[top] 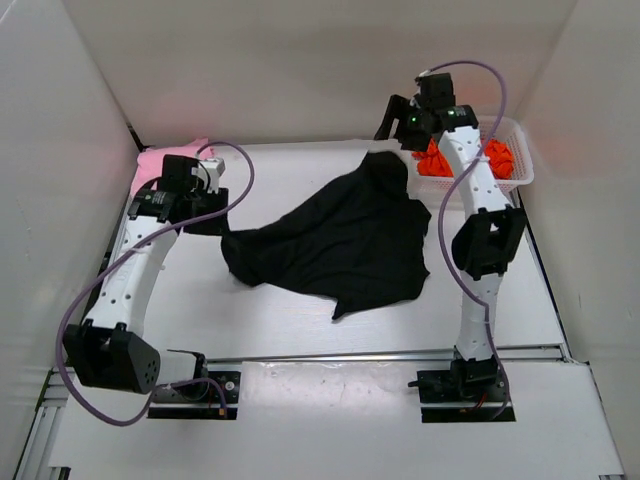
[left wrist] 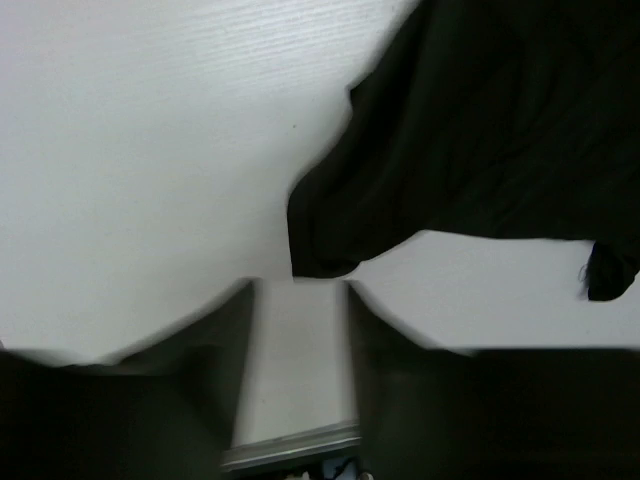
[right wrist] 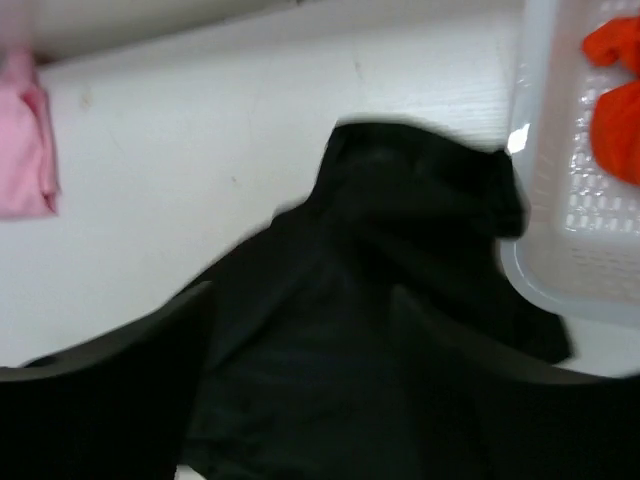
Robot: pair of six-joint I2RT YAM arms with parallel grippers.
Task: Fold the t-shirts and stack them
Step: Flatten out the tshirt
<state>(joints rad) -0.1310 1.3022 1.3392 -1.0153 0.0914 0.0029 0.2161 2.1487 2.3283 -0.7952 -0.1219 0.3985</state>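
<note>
While the black t-shirt (top: 340, 240) lies crumpled and spread across the middle of the table (top: 300, 335), the left gripper (left wrist: 300, 292) is raised just beside its left edge, fingers apart over bare tabletop, holding nothing. The right gripper (top: 393, 120) hangs above the shirt's far end, jaws wide and empty. The pink t-shirt (top: 160, 165) lies at the far left corner; the orange t-shirt (top: 497, 155) is in the white mesh basket (top: 522, 178) at far right.

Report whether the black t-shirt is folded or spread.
Spread, not folded: the black t-shirt lies loose and rumpled across the table, its edges uneven.
</note>
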